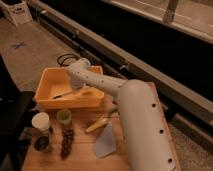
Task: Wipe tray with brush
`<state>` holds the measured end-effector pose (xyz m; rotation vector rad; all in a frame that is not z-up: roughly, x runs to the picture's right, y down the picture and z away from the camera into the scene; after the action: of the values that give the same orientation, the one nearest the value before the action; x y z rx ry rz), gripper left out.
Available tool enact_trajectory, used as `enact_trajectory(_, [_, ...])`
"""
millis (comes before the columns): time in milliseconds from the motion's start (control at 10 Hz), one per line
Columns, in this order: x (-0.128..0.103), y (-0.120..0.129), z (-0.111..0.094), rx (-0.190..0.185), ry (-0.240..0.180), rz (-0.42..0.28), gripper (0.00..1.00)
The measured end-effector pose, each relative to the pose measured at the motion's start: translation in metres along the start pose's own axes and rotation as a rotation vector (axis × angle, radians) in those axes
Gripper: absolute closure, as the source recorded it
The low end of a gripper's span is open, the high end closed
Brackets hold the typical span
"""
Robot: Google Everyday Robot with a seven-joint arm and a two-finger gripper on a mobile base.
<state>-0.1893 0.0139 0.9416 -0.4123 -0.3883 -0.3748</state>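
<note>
The yellow-orange tray (64, 103) stands at the back left of the wooden table. My gripper (75, 86) is down inside the tray, at the end of the white arm that reaches in from the right, and the wrist covers most of it. The brush (62, 94) sticks out from the gripper to the left as a slim white handle, low over the tray floor. Its far end points toward the tray's front left. The gripper looks shut on the brush.
In front of the tray stand a white cup (41, 121), a green cup (63, 116) and a dark jar (42, 144). A dark bunch of grapes (66, 142), a yellow banana-like item (97, 124) and a pale cloth (105, 142) lie nearby. A black chair (12, 115) is at the left.
</note>
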Motion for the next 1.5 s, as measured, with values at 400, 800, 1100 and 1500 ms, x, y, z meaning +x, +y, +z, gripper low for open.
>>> enact_trajectory(400, [0.018,-0.018,-0.002,0.006,0.027,0.011,1.0])
enact_trajectory(800, [-0.022,-0.038,0.018,0.017,-0.044,-0.047,1.0])
enact_trajectory(1100, [-0.055,-0.039,0.025,0.006,-0.087,-0.081,1.0])
enact_trajectory(1500, [-0.035,-0.011,0.009,-0.027,-0.069,-0.033,1.0])
